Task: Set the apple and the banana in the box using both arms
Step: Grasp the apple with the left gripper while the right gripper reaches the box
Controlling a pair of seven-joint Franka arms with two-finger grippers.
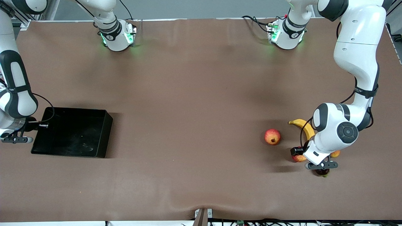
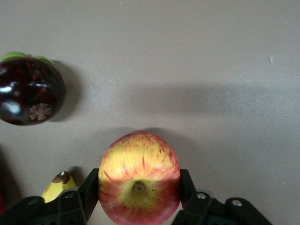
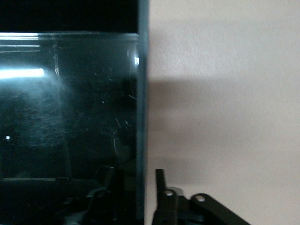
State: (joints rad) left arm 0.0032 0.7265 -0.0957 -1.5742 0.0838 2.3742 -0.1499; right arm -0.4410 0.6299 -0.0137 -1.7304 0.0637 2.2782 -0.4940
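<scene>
The apple, red with yellow streaks, rests on the brown table between the fingers of my left gripper, which press on both its sides. In the front view the left gripper is low over the apple, toward the left arm's end. The banana lies beside it, farther from the front camera, partly under the left arm; its dark tip shows in the left wrist view. My right gripper is at the black box. Its fingers straddle the box wall with a small gap.
A red-orange fruit with a crown nub lies by the banana, toward the table's middle. A dark purple fruit with a green cap lies just nearer the front camera than the apple. A small orange fruit peeks from under the left arm.
</scene>
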